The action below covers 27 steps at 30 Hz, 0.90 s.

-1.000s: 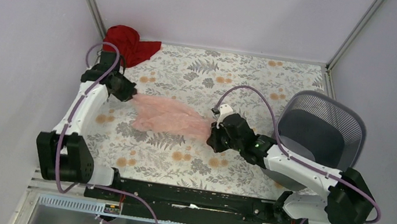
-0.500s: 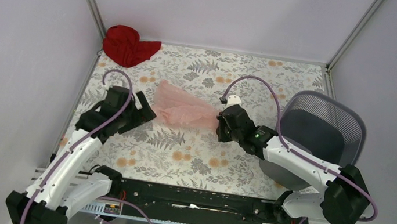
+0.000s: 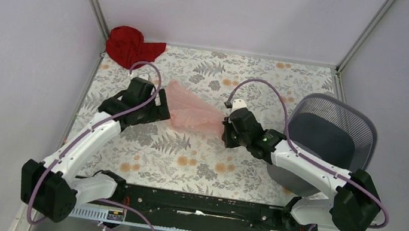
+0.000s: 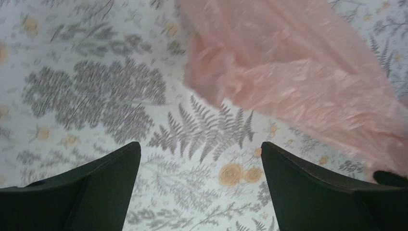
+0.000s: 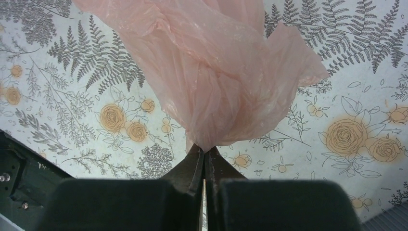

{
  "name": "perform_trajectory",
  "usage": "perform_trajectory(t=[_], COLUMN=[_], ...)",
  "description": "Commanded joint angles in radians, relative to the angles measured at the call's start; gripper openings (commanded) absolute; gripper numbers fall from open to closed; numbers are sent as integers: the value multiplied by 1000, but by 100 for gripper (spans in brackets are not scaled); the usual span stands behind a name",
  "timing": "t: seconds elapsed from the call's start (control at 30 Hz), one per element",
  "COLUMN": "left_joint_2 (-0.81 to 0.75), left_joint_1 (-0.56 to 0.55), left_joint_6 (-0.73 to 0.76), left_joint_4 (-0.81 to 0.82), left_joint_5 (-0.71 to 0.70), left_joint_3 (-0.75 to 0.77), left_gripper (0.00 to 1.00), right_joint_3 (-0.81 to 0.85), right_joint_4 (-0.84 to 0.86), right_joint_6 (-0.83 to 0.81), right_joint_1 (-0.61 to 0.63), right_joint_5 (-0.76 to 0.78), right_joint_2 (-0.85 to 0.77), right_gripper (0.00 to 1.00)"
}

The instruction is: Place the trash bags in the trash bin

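Note:
The pale pink trash bag (image 3: 190, 111) hangs crumpled above the flowered table between my two arms. My right gripper (image 3: 226, 126) is shut on its right end; in the right wrist view the film (image 5: 211, 82) bunches out from the pinched fingertips (image 5: 204, 151). My left gripper (image 3: 163, 102) is at the bag's left end, open, with nothing between its fingers. In the left wrist view the bag (image 4: 298, 82) lies up and to the right of the spread jaws (image 4: 199, 149), apart from them. The dark grey mesh trash bin (image 3: 331, 139) stands upright at the right, mouth toward the camera.
A red cloth (image 3: 130, 46) is bunched in the back left corner. Grey walls and metal posts close in the floral table (image 3: 195, 162) on three sides. The black base rail (image 3: 202, 203) runs along the near edge.
My left gripper let go of the bag's left end and opened, swung down toward the near left, then came back up to the bag. The bag bunched up toward my right gripper, which rose slightly.

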Motion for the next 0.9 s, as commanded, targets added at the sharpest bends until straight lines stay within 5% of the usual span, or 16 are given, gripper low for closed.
perform_trajectory(t=[0.0,0.2,0.37,0.43,0.67,0.77,0.87], left_joint_2=[78,176,176,102,-303,-382,-390], left_joint_1=[-2,-2,-2,-2,-2,-2,-2], left_joint_6=[54,71,99,105,98,86,86], left_joint_4=[146,205,153,126,89,9,-54], left_joint_5=[44,-1,-44,-60,-53,-92,-24], left_joint_3=[33,53,121,145,167,211,268], left_gripper=[99,87,19,0,0,0,0], right_joint_3=[3,-20,-27,-25,13,64,103], right_joint_4=[9,7,-8,-19,-58,-80,-83], right_joint_6=[-24,-30,-34,-44,-64,-58,-54], right_joint_1=[-8,-6,-7,-6,-6,-6,-7], right_joint_5=[-21,-24,-16,1,132,73,-78], right_joint_2=[-48,-68,-81,-85,-67,-48,-50], right_gripper=[0,0,0,0,0,1,19])
